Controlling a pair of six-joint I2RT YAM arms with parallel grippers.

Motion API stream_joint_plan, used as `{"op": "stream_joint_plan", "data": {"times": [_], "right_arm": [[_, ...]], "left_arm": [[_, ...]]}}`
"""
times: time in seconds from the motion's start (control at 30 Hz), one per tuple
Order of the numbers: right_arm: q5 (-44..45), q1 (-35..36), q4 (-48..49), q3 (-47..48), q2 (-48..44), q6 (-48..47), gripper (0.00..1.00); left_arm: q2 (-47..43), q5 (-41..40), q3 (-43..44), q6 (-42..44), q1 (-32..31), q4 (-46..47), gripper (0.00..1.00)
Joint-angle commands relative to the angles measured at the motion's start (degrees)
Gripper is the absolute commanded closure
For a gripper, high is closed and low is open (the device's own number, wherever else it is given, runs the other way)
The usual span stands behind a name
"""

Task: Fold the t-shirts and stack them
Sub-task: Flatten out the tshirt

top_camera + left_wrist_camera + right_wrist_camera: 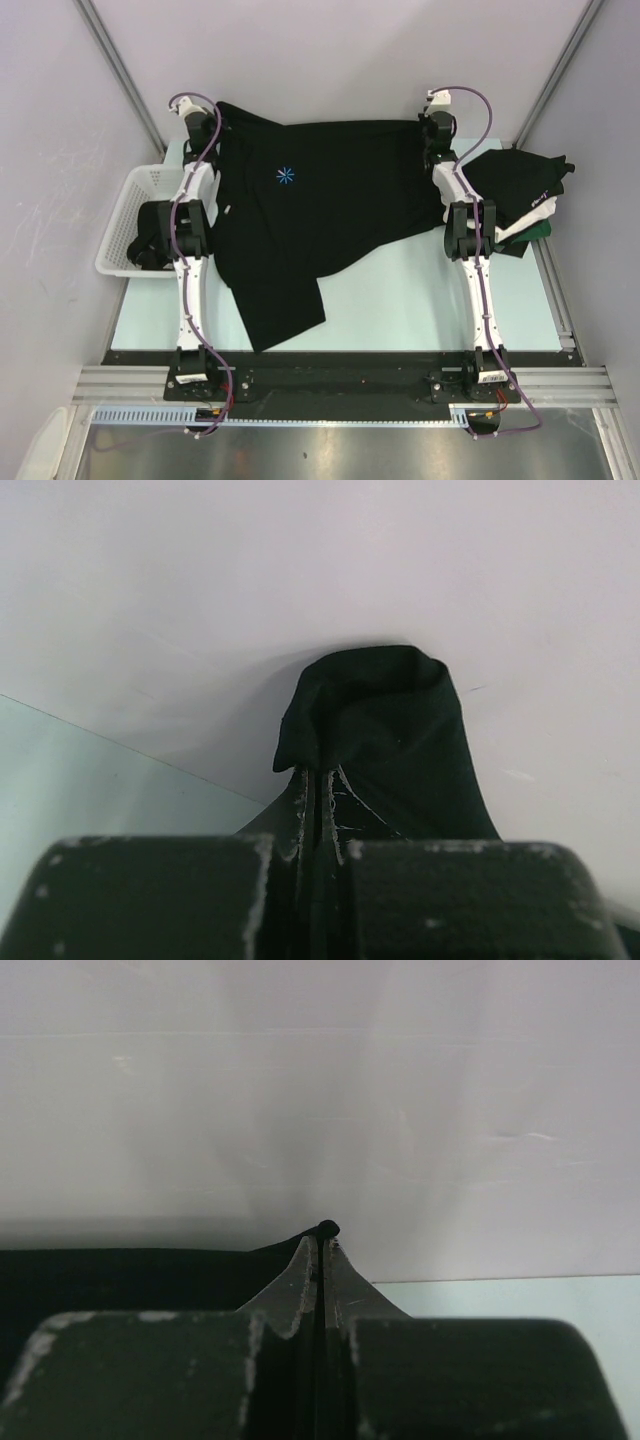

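A black t-shirt (330, 200) with a small blue starburst mark (287, 176) lies spread across the far half of the table, its lower part trailing toward the near left. My left gripper (208, 130) is shut on the shirt's far left corner; in the left wrist view a bunch of black cloth (385, 730) rises from between the closed fingers (300, 805). My right gripper (432, 125) is shut on the far right corner, where a thin edge of the shirt (328, 1228) pokes out of the closed fingertips (345, 1280). Folded t-shirts (520, 190) lie stacked at the right.
A white mesh basket (135, 205) with dark cloth (150, 240) inside stands at the table's left edge. The back wall (330, 60) is close behind both grippers. The pale green table (400, 300) shows in front of the shirt.
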Motion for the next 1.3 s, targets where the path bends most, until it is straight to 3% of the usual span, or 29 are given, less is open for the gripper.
{"op": "stream_joint_plan", "data": {"times": [0.0, 0.1, 0.13, 0.17, 0.23, 0.43, 0.53, 0.87, 1.0, 1.13, 1.27], "right_arm": [[2.1, -0.4, 3.9, 2.1, 0.0, -1.4, 1.00], [3.1, -0.3, 4.6, 1.7, -0.1, -1.7, 1.00], [3.4, -0.3, 4.9, 1.6, -0.1, -1.8, 0.96], [3.6, -0.3, 5.1, 1.6, -0.2, -1.8, 0.83], [3.6, -0.3, 5.2, 1.5, -0.3, -1.9, 0.78], [3.7, 0.0, 4.7, 0.6, -1.8, -2.9, 0.48], [3.7, 0.1, 3.8, -0.8, -3.5, -3.1, 0.41], [9.9, 3.3, -9.4, -10.1, -13.7, -2.7, 0.38], [11.6, 5.4, -9.7, -14.2, -16.5, -6.8, 0.36], [11.9, 7.1, -11.8, -14.3, -18.4, -6.8, 0.32], [13.1, 7.8, -19.8, -13.7, -21.5, -4.4, 0.29]], "left_arm": [[-2.0, -1.4, 1.9, 0.7, 2.2, 2.8, 0.99], [-2.2, -0.8, 1.0, 0.7, 2.2, 3.1, 0.93], [-2.3, 1.0, 0.5, 0.8, 2.2, 3.1, 0.90], [-2.6, 1.4, 0.3, 0.8, 2.2, 3.2, 0.89], [-2.8, 2.5, -0.6, 1.0, 2.2, 3.5, 0.84], [-4.8, 4.3, -2.2, 2.2, 1.9, 3.4, 0.69], [-5.6, 4.9, -2.3, 2.8, 1.6, 3.2, 0.65], [-11.2, 10.5, -5.9, 2.7, -0.6, 3.3, 0.57], [-12.6, 12.3, -7.4, 3.2, -1.9, 3.1, 0.54], [-13.9, 14.5, -8.8, 2.5, -2.3, 3.0, 0.52], [-16.3, 16.4, -11.5, 2.5, -2.9, 2.8, 0.51]]}}
